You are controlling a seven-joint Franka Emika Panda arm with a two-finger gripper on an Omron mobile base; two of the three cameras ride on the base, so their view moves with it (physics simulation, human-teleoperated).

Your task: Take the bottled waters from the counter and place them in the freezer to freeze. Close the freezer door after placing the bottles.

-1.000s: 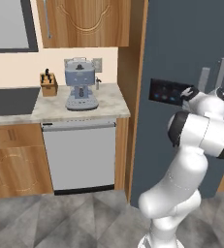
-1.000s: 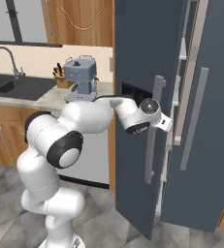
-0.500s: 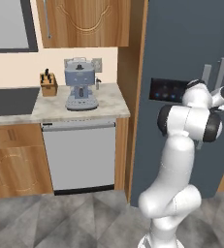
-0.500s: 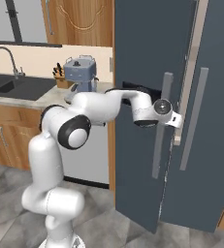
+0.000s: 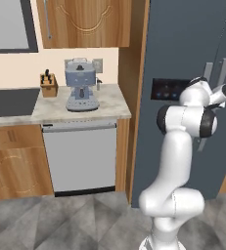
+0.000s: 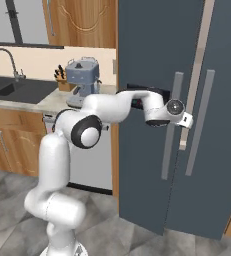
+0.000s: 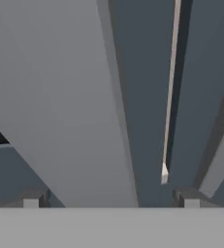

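Grey and upright, the freezer door [image 6: 147,75] handle [image 6: 170,125] runs twelve to six just ahead of our gripper [image 6: 187,121], whose jaws stand wide and empty astride it.

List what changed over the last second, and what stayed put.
The arm has swung its open gripper further right, up to the freezer door's handle, with nothing grasped yet. The freezer door has swung from ajar to almost shut; the coffee machine and knife block haven't moved.
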